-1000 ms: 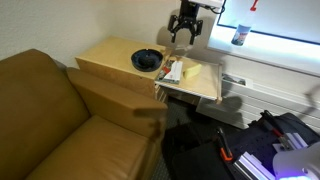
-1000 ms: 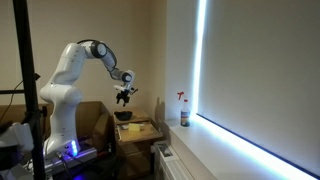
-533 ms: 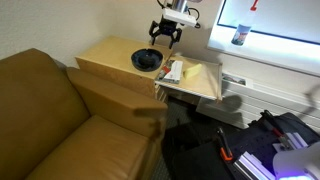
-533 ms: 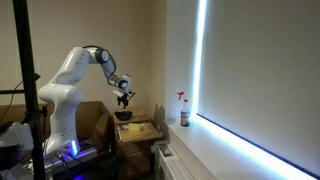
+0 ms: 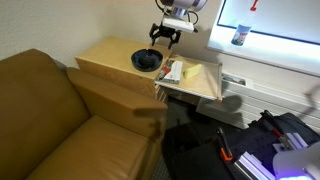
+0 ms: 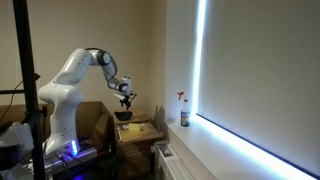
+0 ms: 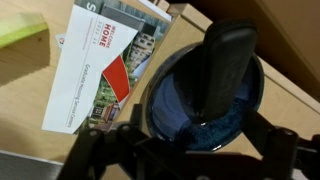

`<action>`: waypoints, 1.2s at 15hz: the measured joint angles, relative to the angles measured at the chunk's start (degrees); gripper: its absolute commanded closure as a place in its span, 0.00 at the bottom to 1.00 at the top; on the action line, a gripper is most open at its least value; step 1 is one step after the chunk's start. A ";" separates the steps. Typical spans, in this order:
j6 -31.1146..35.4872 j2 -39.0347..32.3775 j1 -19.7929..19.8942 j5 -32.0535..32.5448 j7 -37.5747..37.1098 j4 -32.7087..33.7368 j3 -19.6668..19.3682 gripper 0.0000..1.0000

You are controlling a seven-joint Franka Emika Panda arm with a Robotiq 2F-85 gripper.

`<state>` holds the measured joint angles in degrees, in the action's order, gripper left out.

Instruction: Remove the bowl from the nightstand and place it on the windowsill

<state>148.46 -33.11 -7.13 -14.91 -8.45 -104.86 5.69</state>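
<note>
1 step is in hand, as I judge it: the reach for the bowl (image 5: 146, 60), with nothing lifted yet. The bowl is sitting on the nightstand surface (image 5: 105, 55), close to its front edge beside the sofa, and a printed leaflet (image 5: 172, 71) is lying just beside it toward the edge that is facing the windowsill (image 5: 275, 42). In the wrist view the bowl (image 7: 205, 100) is carrying a long dark object (image 7: 222, 65) that I cannot identify, leaning across its hollow.

The hand (image 5: 165, 33) is hanging directly above the bowl in both exterior views, apart from it and touching nothing. Its 2 fingers (image 7: 95, 150) are standing spread wide, but narrower than the bowl, and are gripping nothing.

The next move is calling for a drop onto 1 side of the rim, 1 finger going inside the wall and 1 outside, clear of the dark object and of the leaflet's corner. After closing, the bowl is going to need a level carry toward the windowsill (image 6: 235, 142), landing away from the spray bottle (image 6: 183, 117) that is standing there.
</note>
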 measured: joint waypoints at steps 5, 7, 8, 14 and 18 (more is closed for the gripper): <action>11.32 -5.95 -1.02 2.58 -0.78 0.77 -1.07 0.00; 13.01 -7.77 -1.87 4.39 -2.24 1.33 -2.61 0.00; 13.30 -8.52 -2.26 4.92 -3.02 1.56 -3.29 0.00; 13.20 -10.51 -2.80 5.27 -5.63 2.99 -3.89 0.00; 13.20 -11.44 -3.16 6.85 -5.66 3.00 -5.55 0.26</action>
<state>161.66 -44.55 -10.29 -8.06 -14.11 -101.86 0.14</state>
